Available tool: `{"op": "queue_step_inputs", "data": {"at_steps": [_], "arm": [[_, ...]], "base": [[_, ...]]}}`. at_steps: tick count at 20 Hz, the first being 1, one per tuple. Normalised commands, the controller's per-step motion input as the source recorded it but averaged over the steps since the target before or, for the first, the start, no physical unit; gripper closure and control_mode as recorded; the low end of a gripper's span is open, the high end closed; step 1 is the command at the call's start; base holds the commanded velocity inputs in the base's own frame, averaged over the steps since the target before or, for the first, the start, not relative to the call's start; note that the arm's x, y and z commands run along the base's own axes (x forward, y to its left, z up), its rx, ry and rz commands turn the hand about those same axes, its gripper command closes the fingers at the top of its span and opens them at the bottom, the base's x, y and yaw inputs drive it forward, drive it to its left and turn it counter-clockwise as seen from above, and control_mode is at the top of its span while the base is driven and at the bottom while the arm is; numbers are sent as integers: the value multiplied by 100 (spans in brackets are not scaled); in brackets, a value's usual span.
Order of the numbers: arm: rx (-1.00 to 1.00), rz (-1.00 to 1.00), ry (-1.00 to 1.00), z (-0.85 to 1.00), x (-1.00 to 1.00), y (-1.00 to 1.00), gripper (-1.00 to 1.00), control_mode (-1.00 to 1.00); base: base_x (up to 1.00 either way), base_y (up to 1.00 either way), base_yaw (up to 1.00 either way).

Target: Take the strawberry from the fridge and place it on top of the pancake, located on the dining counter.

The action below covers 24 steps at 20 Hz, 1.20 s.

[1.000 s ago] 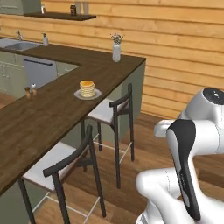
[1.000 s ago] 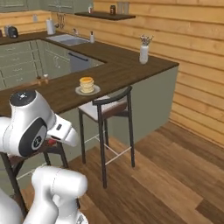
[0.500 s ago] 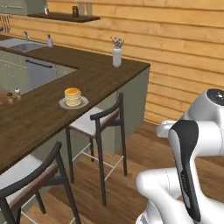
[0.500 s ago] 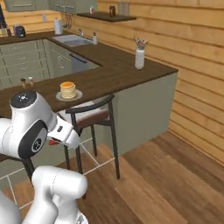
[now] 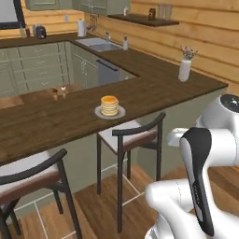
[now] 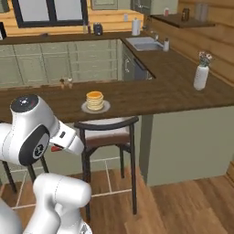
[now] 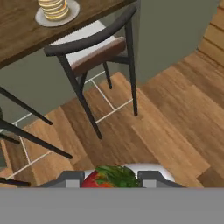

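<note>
Strawberry (image 7: 106, 178), red with green leaves on top, sits between the two dark fingertips of the hand (image 7: 109, 179) at the bottom of the hand view; the fingers are closed in against it on both sides, so the hand has hold of it. A small patch of red also shows just under the wrist in the right base view, at the hand (image 6: 57, 148).

The pancake (image 5: 109, 105) is a short golden stack on a pale round plate (image 5: 99, 112), and everything else can be placed from it. It rests on the dark-brown surface of the dining counter (image 5: 42, 121), near the edge that faces the robot. A dark-framed chair (image 5: 132, 137) with a pale seat stands just below and in front of the pancake, tucked partly under the surface. Two small shakers (image 5: 59, 93) stand behind the pancake toward the kitchen side. A white vase (image 5: 185, 70) with sprigs stands well apart from the pancake, toward the corner end of the surface. A sink (image 5: 99, 44) lies far beyond the pancake on the rear counter. In the hand view the pancake (image 7: 53, 8) is at the upper left, with the chair (image 7: 92, 46) below it over the wood floor (image 7: 166, 109).
</note>
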Motion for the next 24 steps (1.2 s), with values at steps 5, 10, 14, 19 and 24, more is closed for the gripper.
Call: {"op": "queue_step_inputs", "data": {"at_steps": [5,10,14,19,24], "arm": [[0,0,0,0,0,0,100,100],[0,0,0,0,0,0,100,100],[0,0,0,0,0,0,100,100],[0,0,0,0,0,0,100,100],[0,0,0,0,0,0,100,100]], "base": [[60,-86,58],[87,-63,35],[75,11,12],[32,70,9],[26,75,14]]}}
